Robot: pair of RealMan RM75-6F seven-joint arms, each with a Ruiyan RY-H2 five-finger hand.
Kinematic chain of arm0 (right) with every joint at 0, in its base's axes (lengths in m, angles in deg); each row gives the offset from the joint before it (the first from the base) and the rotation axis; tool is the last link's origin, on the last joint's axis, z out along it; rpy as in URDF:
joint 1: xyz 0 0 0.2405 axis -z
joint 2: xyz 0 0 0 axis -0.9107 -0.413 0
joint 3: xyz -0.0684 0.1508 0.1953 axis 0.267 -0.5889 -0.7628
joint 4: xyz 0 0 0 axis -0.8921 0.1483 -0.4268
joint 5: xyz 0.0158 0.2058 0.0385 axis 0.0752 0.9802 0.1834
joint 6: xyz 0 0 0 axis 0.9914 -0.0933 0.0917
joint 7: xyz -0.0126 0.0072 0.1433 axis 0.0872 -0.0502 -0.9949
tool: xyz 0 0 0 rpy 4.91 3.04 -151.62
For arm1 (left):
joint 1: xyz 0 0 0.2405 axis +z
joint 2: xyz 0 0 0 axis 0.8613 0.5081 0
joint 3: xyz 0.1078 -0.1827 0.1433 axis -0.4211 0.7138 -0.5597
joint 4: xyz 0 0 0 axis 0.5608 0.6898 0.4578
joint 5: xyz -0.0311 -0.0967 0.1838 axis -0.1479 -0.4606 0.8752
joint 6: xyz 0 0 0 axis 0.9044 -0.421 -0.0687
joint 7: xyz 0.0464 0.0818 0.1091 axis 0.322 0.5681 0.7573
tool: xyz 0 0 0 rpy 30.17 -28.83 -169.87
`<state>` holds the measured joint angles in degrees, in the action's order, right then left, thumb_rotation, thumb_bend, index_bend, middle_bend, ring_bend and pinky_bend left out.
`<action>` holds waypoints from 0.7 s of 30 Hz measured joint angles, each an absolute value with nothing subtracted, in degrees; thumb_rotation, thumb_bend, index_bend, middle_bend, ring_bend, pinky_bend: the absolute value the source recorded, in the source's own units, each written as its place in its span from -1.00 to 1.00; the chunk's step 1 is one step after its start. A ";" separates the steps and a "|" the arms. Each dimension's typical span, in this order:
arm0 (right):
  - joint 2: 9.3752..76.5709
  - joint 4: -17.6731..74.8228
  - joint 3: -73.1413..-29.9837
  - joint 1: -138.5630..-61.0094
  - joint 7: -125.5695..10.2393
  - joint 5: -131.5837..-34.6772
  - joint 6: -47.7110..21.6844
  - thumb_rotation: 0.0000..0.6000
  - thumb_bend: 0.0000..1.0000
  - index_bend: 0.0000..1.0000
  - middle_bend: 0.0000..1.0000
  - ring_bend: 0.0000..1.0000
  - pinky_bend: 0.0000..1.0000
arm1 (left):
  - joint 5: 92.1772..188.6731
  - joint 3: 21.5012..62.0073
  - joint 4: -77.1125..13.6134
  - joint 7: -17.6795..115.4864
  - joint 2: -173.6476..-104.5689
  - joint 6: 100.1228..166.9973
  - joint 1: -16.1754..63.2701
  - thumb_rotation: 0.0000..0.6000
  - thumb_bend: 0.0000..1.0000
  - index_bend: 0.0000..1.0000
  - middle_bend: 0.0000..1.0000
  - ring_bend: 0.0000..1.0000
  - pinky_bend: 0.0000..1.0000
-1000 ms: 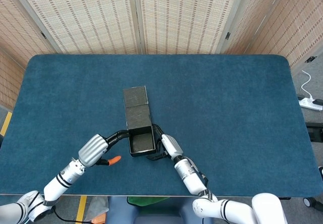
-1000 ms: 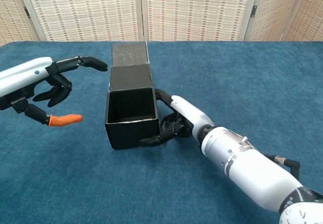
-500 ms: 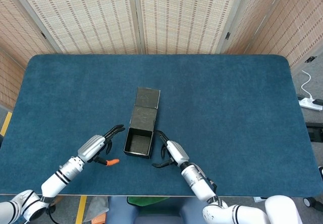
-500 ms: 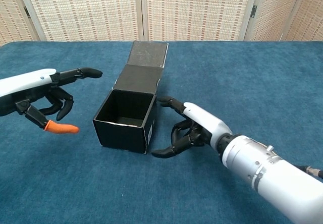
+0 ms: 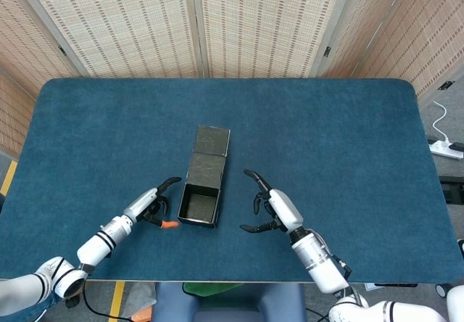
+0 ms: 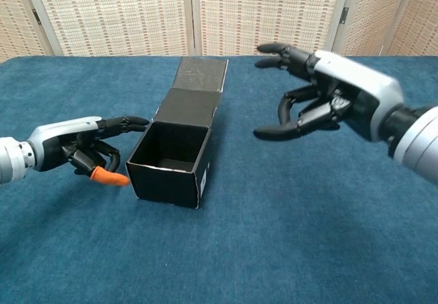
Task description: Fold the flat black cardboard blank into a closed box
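A black cardboard box [image 5: 199,204] [image 6: 170,162] stands on the blue table with its top open. Its lid panel [image 5: 209,153] [image 6: 194,88] lies flat behind it, stretching away from me. My left hand [image 5: 152,204] [image 6: 89,144] hovers just left of the box with fingers spread and an orange-tipped thumb near the box's left wall; it holds nothing. My right hand [image 5: 270,204] [image 6: 311,92] is raised to the right of the box, well apart from it, fingers spread and empty.
The blue table [image 5: 326,141] carries only the box. Woven folding screens [image 5: 196,25] stand behind the far edge. A power strip and cable [image 5: 446,144] lie on the floor to the right.
The box was turned slightly and released by the right hand, which lifted and drew away to the right. The left hand sank lower and closer to the box's left wall.
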<state>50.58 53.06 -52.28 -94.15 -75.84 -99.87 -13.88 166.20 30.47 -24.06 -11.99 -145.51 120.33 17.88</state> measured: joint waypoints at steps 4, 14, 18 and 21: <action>47.46 57.00 -54.45 -94.10 -73.40 -98.73 -12.97 1.00 -0.99 -1.00 -0.87 0.19 1.00 | 168.14 30.45 -21.37 -16.72 -147.47 119.18 16.39 1.00 -0.61 -1.00 -1.00 0.29 0.85; 46.62 57.51 -55.13 -94.39 -73.30 -94.65 -13.81 1.00 -0.99 -1.00 -0.84 0.20 1.00 | 168.93 31.13 -16.28 -20.91 -151.89 118.39 14.89 1.00 -0.61 -0.97 -0.92 0.29 0.85; 46.63 56.64 -55.22 -94.39 -73.49 -92.66 -14.43 1.00 -0.99 -1.00 -0.82 0.21 1.00 | 169.17 31.16 -15.06 -24.04 -153.01 118.64 14.77 1.00 -0.61 -0.65 -0.63 0.29 0.85; 46.73 55.59 -55.75 -94.65 -73.41 -90.05 -15.38 1.00 -0.99 -1.00 -0.77 0.22 1.00 | 169.46 31.10 -13.32 -25.64 -154.20 119.21 14.79 1.00 -0.60 -0.35 -0.37 0.30 0.84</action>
<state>46.73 55.59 -55.75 -94.65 -73.41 -90.05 -15.38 169.46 31.10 -13.32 -25.64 -154.20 119.21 14.79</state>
